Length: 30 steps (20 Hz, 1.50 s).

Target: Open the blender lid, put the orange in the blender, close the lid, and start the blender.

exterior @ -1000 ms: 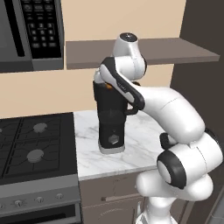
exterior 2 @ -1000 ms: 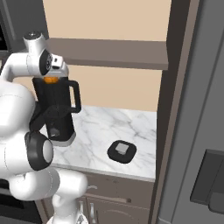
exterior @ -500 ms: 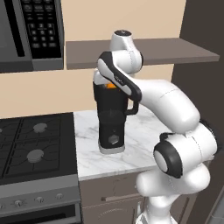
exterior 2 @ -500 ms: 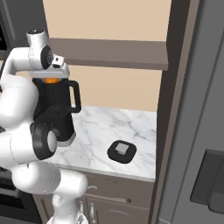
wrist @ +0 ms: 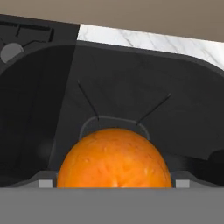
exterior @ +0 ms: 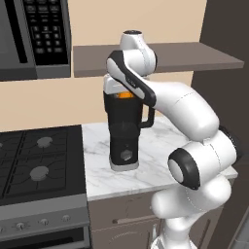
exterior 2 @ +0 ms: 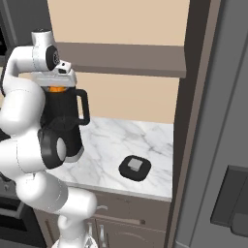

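1 blender (exterior: 123, 131), 1 blender lid (exterior 2: 135, 167), 1 orange (wrist: 114, 158), 1 hand (exterior 2: 54, 80).

Blender stands upright on the marble counter (exterior: 155, 146), near its left edge, just beside the stove (exterior: 39, 160). Jar is open, no cap on it. Lid lies flat on the counter well apart from the blender, toward the tall dark cabinet panel (exterior 2: 193, 111), grey square plug facing up.

Hand sits right on top of the jar mouth, pointing down into it. Orange is at the jar's open top, betw. the hand's fingers; a thin strip of orange shows just under the hand in both base views. Hand looks clamped on the orange: in hand view the fruit sits low centre w/ small grey finger tips (wrist: 45, 183) close on each side, though actual contact can't be confirmed.

Left base view alone gives: round silvery knob (exterior: 126, 155) on the blender front, light grey foot, microwave (exterior: 34, 36) up at left, 2 full burners plus stove knobs along the front, and the shelf (exterior: 160, 56) above. Lid isn't caught there.

Right base view alone gives: the lid on the counter, the jar's loop handle (exterior 2: 83, 107) seen in profile pointing right, drawer fronts below the counter.

Hand view alone gives: dark jar interior under the orange w/ thin ridges on the wall, and a strip of marble past the jar rim.
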Motion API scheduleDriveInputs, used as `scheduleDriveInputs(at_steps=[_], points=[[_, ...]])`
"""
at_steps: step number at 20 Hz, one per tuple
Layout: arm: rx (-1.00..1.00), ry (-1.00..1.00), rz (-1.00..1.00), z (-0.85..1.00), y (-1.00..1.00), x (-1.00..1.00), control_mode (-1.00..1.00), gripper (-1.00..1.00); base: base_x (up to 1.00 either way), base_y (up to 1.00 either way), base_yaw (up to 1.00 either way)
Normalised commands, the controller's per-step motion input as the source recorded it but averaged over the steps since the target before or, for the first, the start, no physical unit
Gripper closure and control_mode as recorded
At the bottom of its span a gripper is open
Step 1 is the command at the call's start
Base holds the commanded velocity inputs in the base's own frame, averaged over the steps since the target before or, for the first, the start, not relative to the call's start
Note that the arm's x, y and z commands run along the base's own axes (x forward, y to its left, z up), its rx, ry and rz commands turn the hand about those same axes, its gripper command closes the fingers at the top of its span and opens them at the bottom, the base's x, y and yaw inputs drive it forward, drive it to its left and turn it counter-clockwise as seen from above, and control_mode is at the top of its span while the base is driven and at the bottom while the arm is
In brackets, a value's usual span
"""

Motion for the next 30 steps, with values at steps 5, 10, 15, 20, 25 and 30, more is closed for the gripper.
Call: scheduleDriveInputs(at_steps=[5,10,15,20,25,30], points=[[0.00,0.00,0.00,-0.08,0.00,-0.04,-1.00,-1.00,0.00,0.00,0.00],[0.00,-0.03,0.00,0.00,0.00,-0.01,-1.00,-1.00,0.00,0.00,0.00],[-0.01,-0.16,0.00,0.52,0.00,-0.24,-1.00,-1.00,0.00,0.00,0.00],[0.00,-0.24,0.00,0.36,-0.01,-0.67,-1.00,-1.00,0.00,0.00,0.00],[0.00,-0.26,0.00,0.00,-0.32,-0.81,-1.00,-1.00,0.00,0.00,0.00],[0.00,-0.15,0.00,-0.13,-0.93,-0.67,-1.00,-1.00,0.00,0.00,0.00]])
